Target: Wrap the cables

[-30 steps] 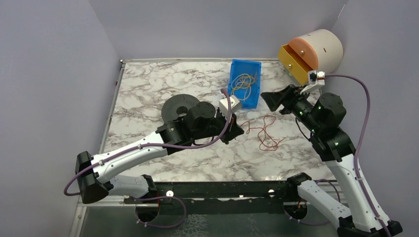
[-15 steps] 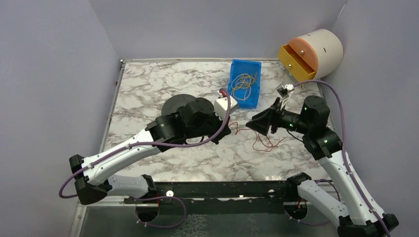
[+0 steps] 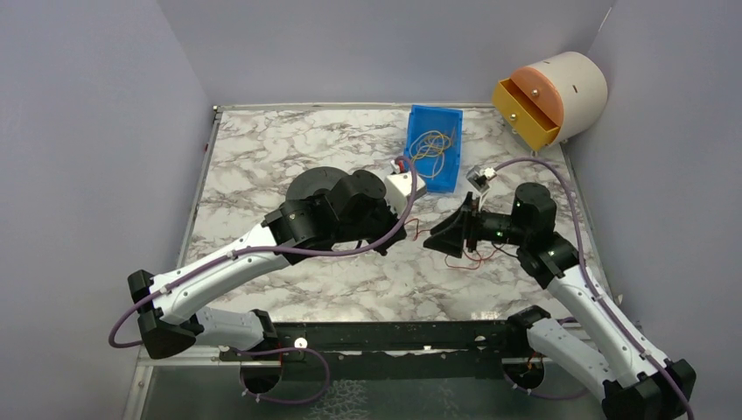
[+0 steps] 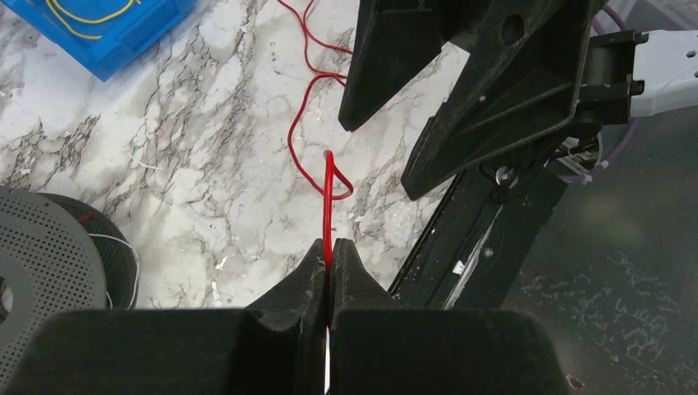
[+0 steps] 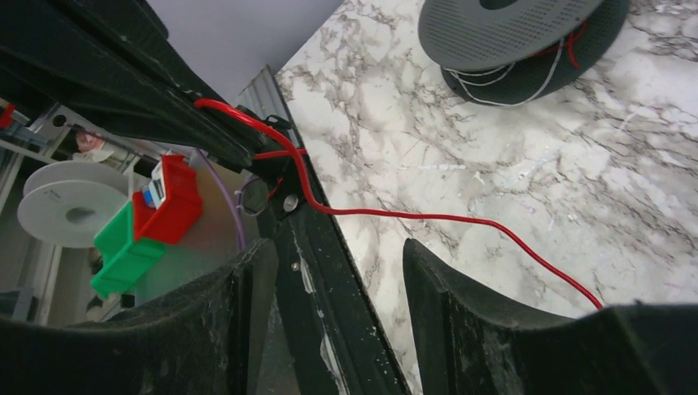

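Red cable (image 4: 328, 210) lies on the marble table (image 4: 206, 164), part of it pinched in the left claw (image 4: 329, 249). The right claw (image 5: 336, 255) is spread wide. A hard tug could slip it free.

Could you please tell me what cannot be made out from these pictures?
Top external view: how the left gripper holds the red cable, hidden under its own wrist.
The red cable's far end: cut off by the top edge in the left wrist view, behind the right gripper in the right wrist view.
Top external view: how many yellow strands lie in the blue bin, too thin.
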